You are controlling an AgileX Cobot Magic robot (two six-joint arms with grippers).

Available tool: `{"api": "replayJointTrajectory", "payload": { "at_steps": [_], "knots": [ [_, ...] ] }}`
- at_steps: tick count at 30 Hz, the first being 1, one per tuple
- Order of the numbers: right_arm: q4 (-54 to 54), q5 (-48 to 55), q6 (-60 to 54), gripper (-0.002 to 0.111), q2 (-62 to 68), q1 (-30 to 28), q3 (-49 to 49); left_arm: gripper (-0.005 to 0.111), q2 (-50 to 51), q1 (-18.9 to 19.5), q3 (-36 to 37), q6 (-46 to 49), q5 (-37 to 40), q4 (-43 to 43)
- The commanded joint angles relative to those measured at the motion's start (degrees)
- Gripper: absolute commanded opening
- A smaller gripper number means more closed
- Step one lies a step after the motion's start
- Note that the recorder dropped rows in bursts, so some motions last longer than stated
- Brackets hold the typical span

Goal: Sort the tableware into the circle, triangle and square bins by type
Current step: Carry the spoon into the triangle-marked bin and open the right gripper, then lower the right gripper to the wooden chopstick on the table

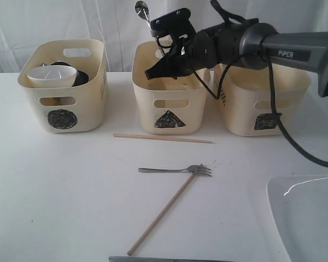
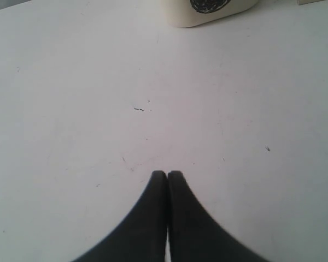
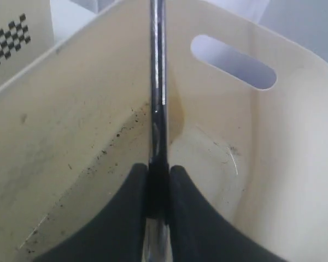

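Observation:
My right gripper (image 1: 154, 70) is shut on the steel spoon (image 1: 141, 7) over the triangle bin (image 1: 167, 106), and the spoon's bowl sticks up above the rim. In the right wrist view the spoon handle (image 3: 157, 82) runs out from between the closed fingers of the gripper (image 3: 157, 172), with the bin's floor (image 3: 87, 142) below. On the table lie the fork (image 1: 175, 170) and two chopsticks (image 1: 163, 138) (image 1: 161, 214). The circle bin (image 1: 65, 106) holds the white bowl (image 1: 51, 76) with something dark (image 1: 81, 77) behind it. My left gripper (image 2: 167, 174) is shut and empty over bare table.
The square bin (image 1: 262, 106) stands at the right, behind my right arm's cable. The large white plate (image 1: 309, 215) lies at the front right corner. The base of the circle bin (image 2: 208, 11) shows ahead of my left gripper. A neighbouring tub's checkered mark (image 3: 11, 35) appears beside the triangle bin.

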Motion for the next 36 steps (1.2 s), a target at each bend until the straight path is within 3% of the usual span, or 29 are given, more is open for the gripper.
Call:
{"api": "replayJointTrajectory", "payload": {
  "at_steps": [1, 9, 19, 25, 28, 32, 36],
  "knots": [
    [-0.1, -1.2, -3.2, 0.012, 0.6, -0.5, -0.5, 0.0, -0.2, 0.1, 0.1, 0.2, 0.0, -0.5],
    [-0.1, -2.1, -3.2, 0.037, 0.4, -0.5, -0.5, 0.0, -0.2, 0.1, 0.1, 0.2, 0.0, -0.5],
    [-0.1, 5.2, -3.5, 0.038, -8.3, -0.5, -0.5, 0.0, -0.2, 0.1, 0.1, 0.2, 0.0, -0.5],
    [-0.1, 21.5, -4.6, 0.038, -17.0, -0.5, -0.5, 0.0, -0.2, 0.1, 0.1, 0.2, 0.0, -0.5],
    [0.8, 33.1, -11.5, 0.038, -20.4, -0.5, -0.5, 0.0, -0.2, 0.1, 0.1, 0.2, 0.0, -0.5],
    [9.7, 52.0, -27.3, 0.038, -22.1, -0.5, -0.4, 0.0, -0.2, 0.1, 0.1, 0.2, 0.0, -0.5],
    [17.8, 54.7, -33.5, 0.038, -22.3, -0.5, 3.0, 0.0, -0.2, 0.1, 0.1, 0.2, 0.0, -0.5]
  ]
}}
